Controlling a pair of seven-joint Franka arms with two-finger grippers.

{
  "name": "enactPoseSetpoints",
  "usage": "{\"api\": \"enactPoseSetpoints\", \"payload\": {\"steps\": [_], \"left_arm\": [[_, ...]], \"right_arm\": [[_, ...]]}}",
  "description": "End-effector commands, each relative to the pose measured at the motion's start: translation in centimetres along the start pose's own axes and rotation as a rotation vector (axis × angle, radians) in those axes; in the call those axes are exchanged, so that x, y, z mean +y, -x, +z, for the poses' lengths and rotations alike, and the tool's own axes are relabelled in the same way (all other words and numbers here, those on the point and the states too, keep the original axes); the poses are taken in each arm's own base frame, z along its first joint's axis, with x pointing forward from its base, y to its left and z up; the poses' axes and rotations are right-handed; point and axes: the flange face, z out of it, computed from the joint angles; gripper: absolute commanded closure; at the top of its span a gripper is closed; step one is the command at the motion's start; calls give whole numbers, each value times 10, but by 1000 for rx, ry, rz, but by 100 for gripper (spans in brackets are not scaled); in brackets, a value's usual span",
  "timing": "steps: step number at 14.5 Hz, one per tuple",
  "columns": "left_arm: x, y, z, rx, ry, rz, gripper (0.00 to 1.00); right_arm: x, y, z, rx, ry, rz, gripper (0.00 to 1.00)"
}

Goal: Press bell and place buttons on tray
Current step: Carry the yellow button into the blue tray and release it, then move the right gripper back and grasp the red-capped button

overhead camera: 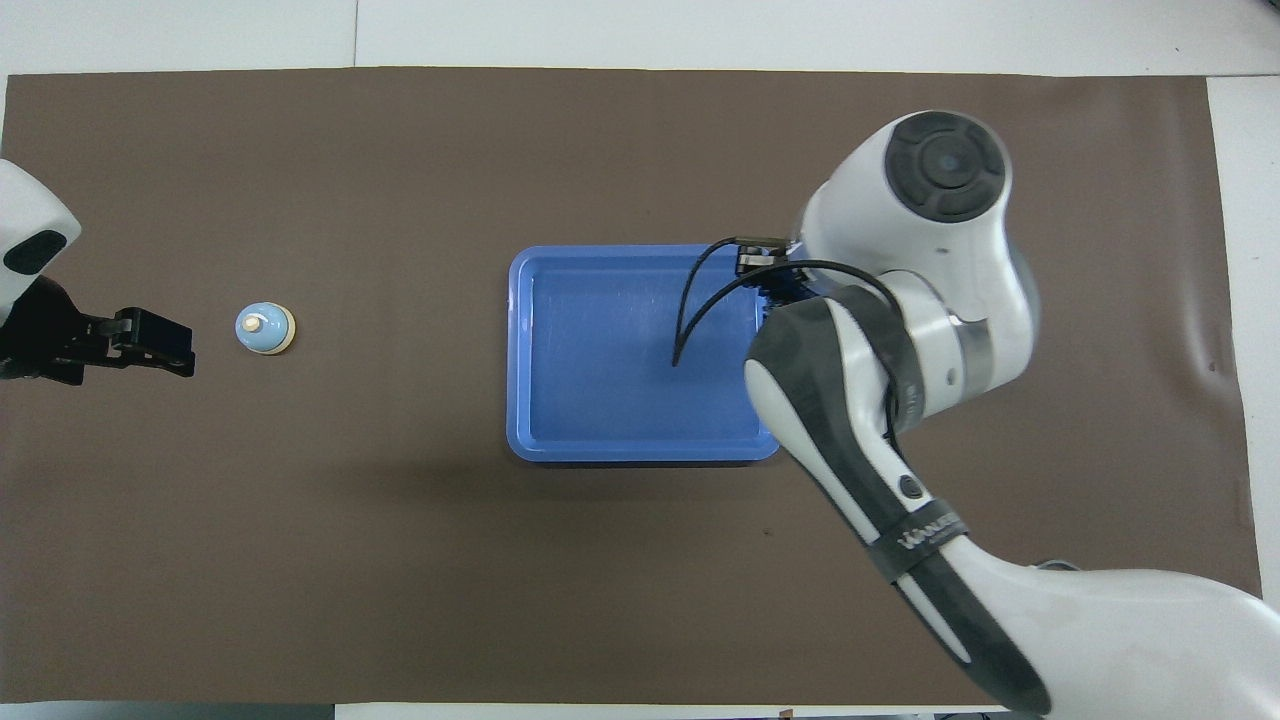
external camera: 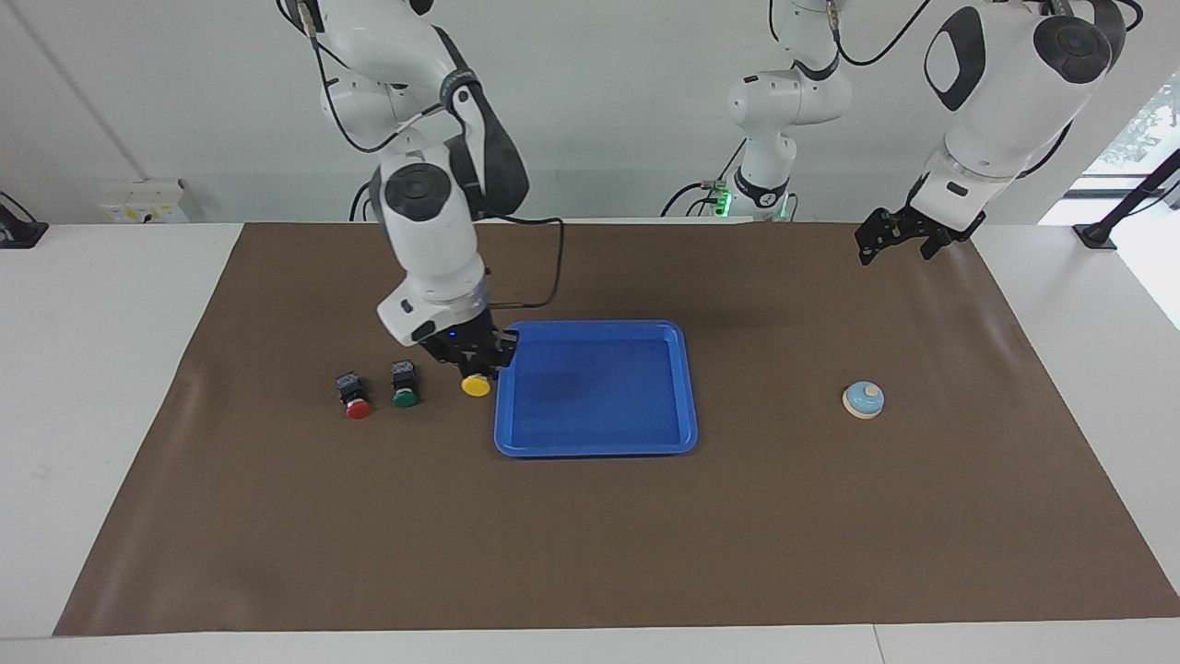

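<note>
The yellow button (external camera: 476, 385) is grasped in the right pincer (external camera: 474, 361) at the tray's (external camera: 599, 447) edge; the tray holds nothing yet. The red button (external camera: 357, 407) and green button (external camera: 404, 397) are left on the surface toward the right arm's edge. The released left pincer (external camera: 899, 236) waits, well apart from the bell (external camera: 864, 399).
</note>
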Motion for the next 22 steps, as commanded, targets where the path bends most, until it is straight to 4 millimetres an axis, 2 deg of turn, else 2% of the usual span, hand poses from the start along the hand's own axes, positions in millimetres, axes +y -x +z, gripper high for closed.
{"api": "enactPoseSetpoints", "payload": {"steps": [1, 3, 5, 6, 7, 8, 9, 11, 12, 13, 15, 17, 19, 22], "left_arm": [[-2, 3, -5, -2, -7, -11, 0], [-1, 4, -5, -2, -7, -9, 0], [-1, 4, -5, -2, -7, -9, 0], [-1, 4, -5, -2, -7, -9, 0], [-2, 3, -5, -2, -7, -11, 0], [-2, 3, -5, -2, -7, -11, 0], [-1, 3, -5, -3, -6, -11, 0], [-1, 4, -6, -1, -7, -9, 0], [-2, 3, -5, -2, -7, -9, 0], [-2, 3, -5, -2, -7, -11, 0], [-2, 3, -5, -2, -7, -11, 0], [-2, 3, -5, -2, -7, -11, 0], [-1, 4, -5, -2, -7, -9, 0], [-2, 3, -5, -2, -7, -11, 0]], "right_arm": [[-38, -17, 47, 20, -9, 28, 100], [-35, -6, 80, 0, 7, 22, 100], [-38, 5, 90, -12, 13, 12, 100], [-37, 6, 91, -14, 13, 15, 96], [-38, 10, 92, -19, 16, 15, 66], [-40, 14, 94, -25, 21, 11, 8], [-43, 17, 93, -33, 28, 3, 0], [-35, 11, 85, -50, 49, 6, 0], [-23, 2, 70, -38, 48, 13, 0], [-1, -10, 55, -30, 48, 20, 0], [55, -33, 21, -27, 42, -31, 0], [120, -55, -4, -20, 39, -74, 0], [169, -60, 1, -45, 44, -163, 0], [256, -57, 27, -39, 36, -437, 0]]}}
